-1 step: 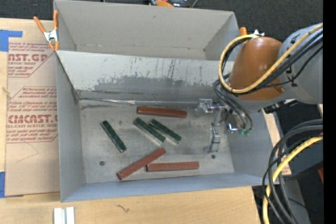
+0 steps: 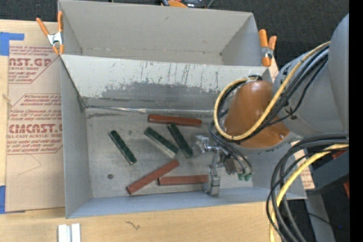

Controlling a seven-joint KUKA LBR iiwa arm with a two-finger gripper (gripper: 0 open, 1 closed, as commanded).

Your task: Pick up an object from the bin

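The jaws are seen low in the near right corner of the grey bin (image 2: pixel 75 139), below the arm's orange wrist cover (image 2: pixel 256 113) and its looped cables (image 2: pixel 227 100). Whether the jaws are released or clenched cannot be told.

A reddish-brown flat stick (image 2: pixel 182 180) is laid almost level along the near wall, just left of the jaws. Its right end is met by them, though it cannot be told whether it is gripped.

A second reddish-brown stick (image 2: pixel 152 177) is set slanting beside it to the left. A third (image 2: pixel 174 119) is found farther back.

Three dark green sticks are spread across the middle of the floor: one apart at the left (image 2: pixel 122 147) and two close together (image 2: pixel 160 141) (image 2: pixel 179 140).
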